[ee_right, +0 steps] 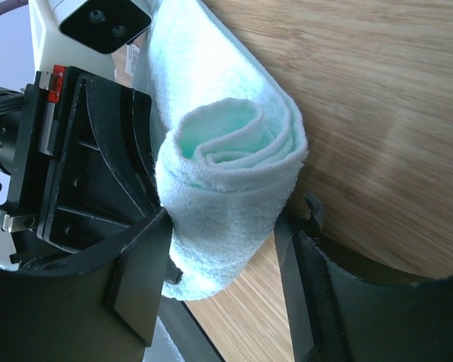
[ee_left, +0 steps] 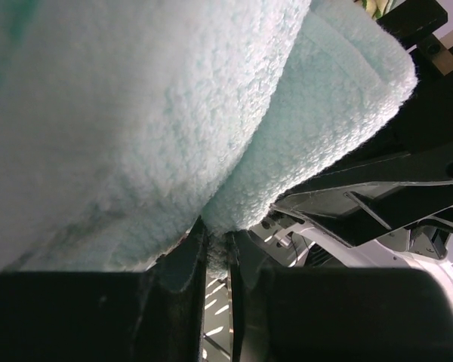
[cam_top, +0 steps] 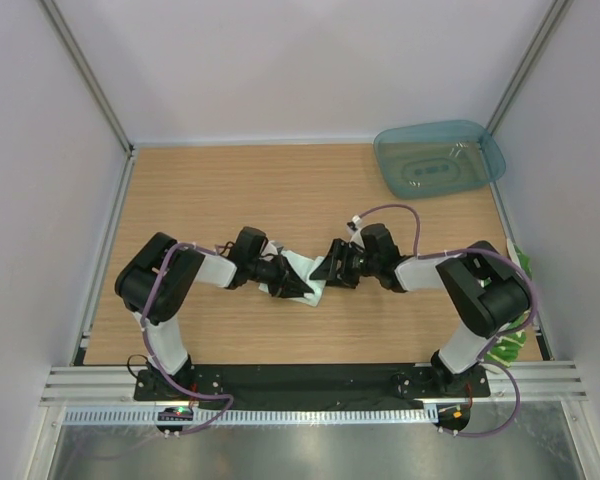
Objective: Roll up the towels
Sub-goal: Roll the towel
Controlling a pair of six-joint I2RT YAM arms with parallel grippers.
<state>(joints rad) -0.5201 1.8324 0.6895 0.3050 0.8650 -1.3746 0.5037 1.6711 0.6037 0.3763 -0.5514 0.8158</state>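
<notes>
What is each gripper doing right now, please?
Left gripper: closed on an edge of the mint towel.
Right gripper: jaws straddle the towel's rolled end; grip cannot be told.

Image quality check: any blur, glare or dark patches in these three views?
Top external: evenly lit, sharp, faint glare on the teal tray. Left wrist: the mint towel fills the frame, soft; the fingers near-black. Right wrist: the towel's rolled end crisp, table blurred with a bright sheen.

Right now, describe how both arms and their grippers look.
The left arm and right arm have black joint housings joined by white links; a purple-grey cable loops along each. The left gripper and right gripper are black with flat angular fingers.
</notes>
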